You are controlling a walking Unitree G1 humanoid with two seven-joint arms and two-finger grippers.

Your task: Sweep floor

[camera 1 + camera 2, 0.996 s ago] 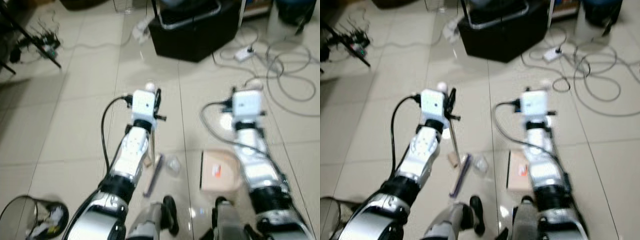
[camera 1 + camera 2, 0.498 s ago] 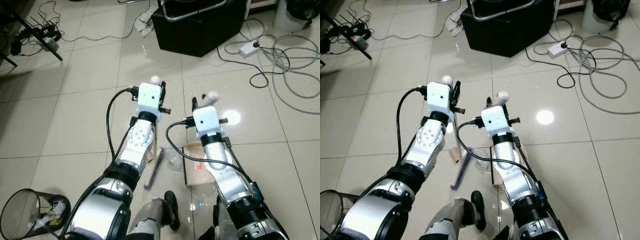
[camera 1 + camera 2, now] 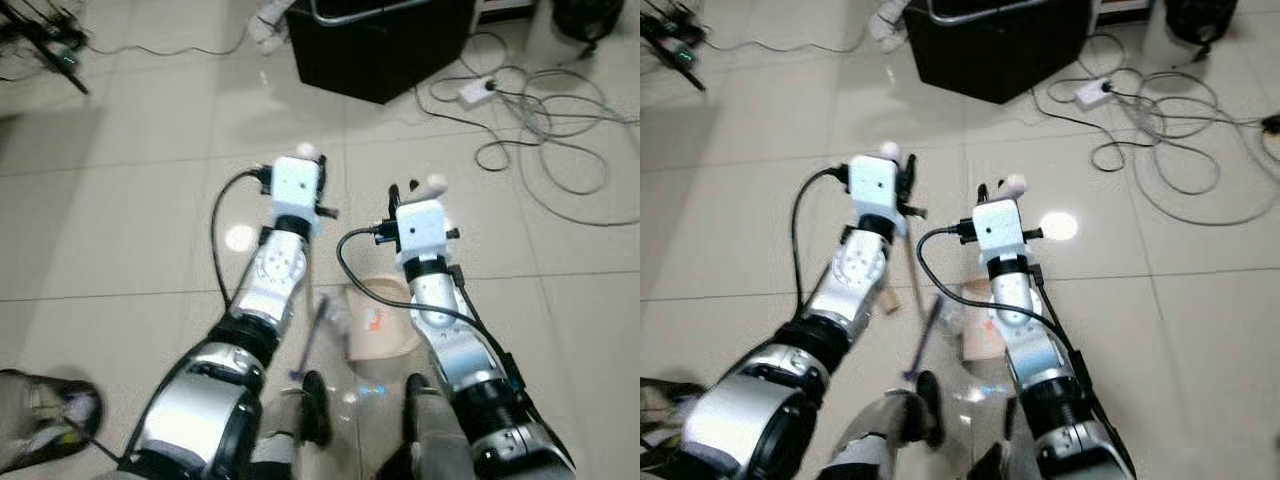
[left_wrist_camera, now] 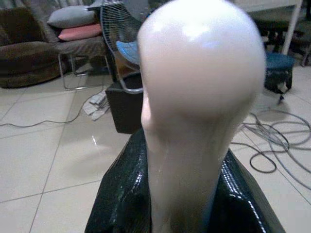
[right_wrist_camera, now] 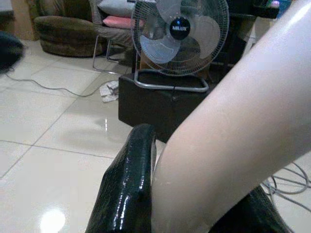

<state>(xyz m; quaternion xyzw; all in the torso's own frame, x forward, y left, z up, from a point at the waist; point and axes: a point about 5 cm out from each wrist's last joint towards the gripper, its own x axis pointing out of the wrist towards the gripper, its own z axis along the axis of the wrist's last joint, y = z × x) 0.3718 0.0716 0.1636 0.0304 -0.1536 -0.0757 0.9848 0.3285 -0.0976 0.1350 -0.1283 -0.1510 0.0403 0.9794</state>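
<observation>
The floor (image 3: pixel 120 220), pale glossy tile, is carrying cables and a black fan base up ahead. A tan dustpan (image 3: pixel 378 322) is lying flat by the robot's feet, a small broom (image 3: pixel 923 338) just beside it. The left end effector (image 3: pixel 904 190) is clamping the broom's thin handle (image 3: pixel 910 268), and the right end effector (image 3: pixel 405 195) is gripping a cream handle (image 5: pixel 233 131).

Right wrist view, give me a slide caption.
Right end effector grips a pale handle; fan stands behind.
</observation>
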